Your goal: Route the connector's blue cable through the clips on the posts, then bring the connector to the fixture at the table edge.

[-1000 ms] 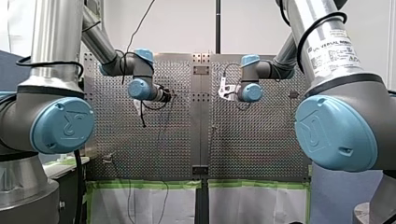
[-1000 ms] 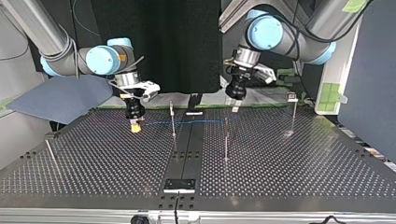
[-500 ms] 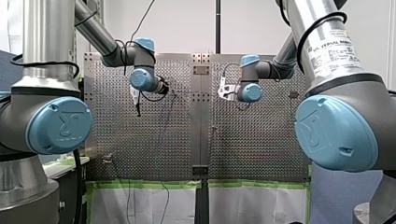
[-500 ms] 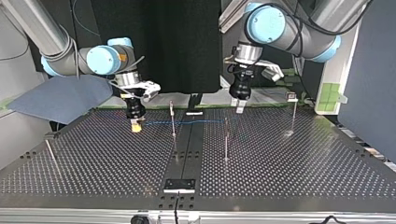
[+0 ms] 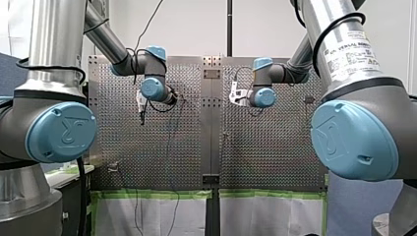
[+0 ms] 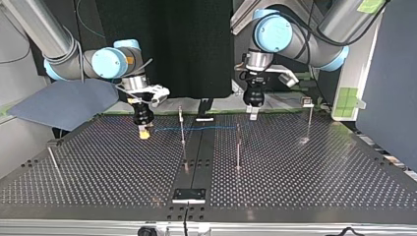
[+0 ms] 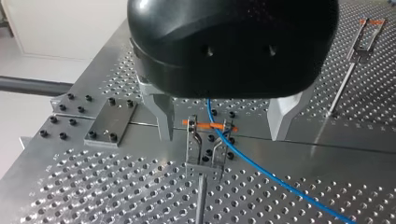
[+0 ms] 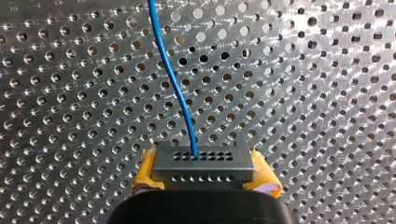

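Gripping the grey, hole-dotted rectangular connector (image 8: 203, 161) between yellow pads (image 8: 145, 173), my right gripper (image 8: 204, 173) points down over the perforated metal table (image 6: 295, 187), top view's left. Blue cable (image 8: 170, 74) runs right past a wire clip (image 7: 205, 145) on a slim post (image 7: 200, 200); just beyond, my left gripper (image 7: 222, 122) hangs vertical, metal fingers (image 7: 161, 114) spread astride the clip.

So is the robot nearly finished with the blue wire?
Not nearly. My right gripper holds the connector, and the blue cable stretches to my open left gripper, by one post's clip. Whether it's clipped is unclear; other posts and delivery remain.
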